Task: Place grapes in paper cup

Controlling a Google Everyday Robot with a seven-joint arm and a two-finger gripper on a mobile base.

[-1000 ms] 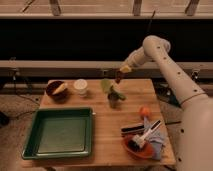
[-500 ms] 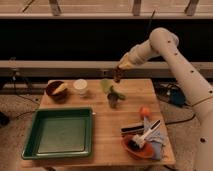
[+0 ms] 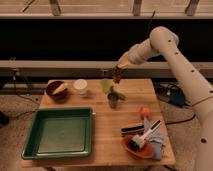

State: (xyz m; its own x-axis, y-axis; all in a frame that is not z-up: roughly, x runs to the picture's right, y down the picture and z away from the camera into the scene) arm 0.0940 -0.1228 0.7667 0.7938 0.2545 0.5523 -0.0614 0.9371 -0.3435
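We see that the arm has swung a little to the right in the last second: the elbow sits higher and more upright than it did, while the gripper has hardly shifted, hanging above the back edge of the table, just right of the pale green cup. We read that as the carry phase, with the drop-off not yet begun.

The grapes show as a dark reddish lump right at the tip of the gripper, clear of the table top, so we take the jaws to be clamped on the grapes.

The paper cup stands on the table to the left of the pale green cup, between it and the brown bowl. So the grapes are held above and to the right of the paper cup, with the pale green cup between them.

We judge the next move calls for a shift leftward past the green cup until the grapes hang over the paper cup's rim. The potted plant stands just in front of the green cup.
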